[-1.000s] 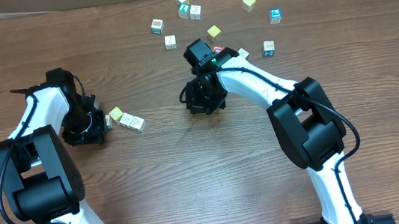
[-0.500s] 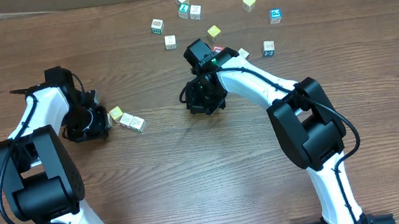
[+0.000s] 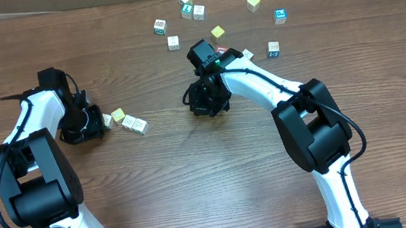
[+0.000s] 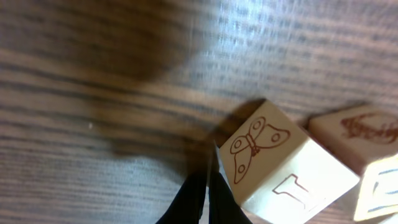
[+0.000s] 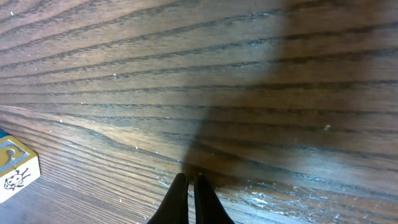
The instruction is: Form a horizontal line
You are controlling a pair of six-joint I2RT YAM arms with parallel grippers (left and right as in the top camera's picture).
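Observation:
A short row of small wooden cubes lies left of centre: a pale cube point(image 3: 107, 119), a yellow-faced cube point(image 3: 118, 115) and a pale pair with greenish marks point(image 3: 135, 125). My left gripper point(image 3: 98, 124) is shut and holds nothing, its tips just left of the pale cube. In the left wrist view the shut gripper point(image 4: 210, 180) touches the left edge of that cube, which shows a butterfly point(image 4: 267, 158); a second cube point(image 4: 360, 132) sits right behind it. My right gripper point(image 3: 208, 102) is shut over bare wood, and the right wrist view shows its tips point(image 5: 191, 182) pressed together.
Several loose cubes are scattered at the back: a green-marked one point(image 3: 160, 27), a pale one point(image 3: 173, 42), a cluster point(image 3: 191, 9), yellow ones point(image 3: 217, 32) point(image 3: 253, 2), blue-marked ones point(image 3: 280, 16) point(image 3: 273, 48). One cube point(image 5: 15, 165) lies left of my right fingers.
My left gripper has drawn back to the left, uncovering the pale cube beside the yellow one. The right arm has not moved.

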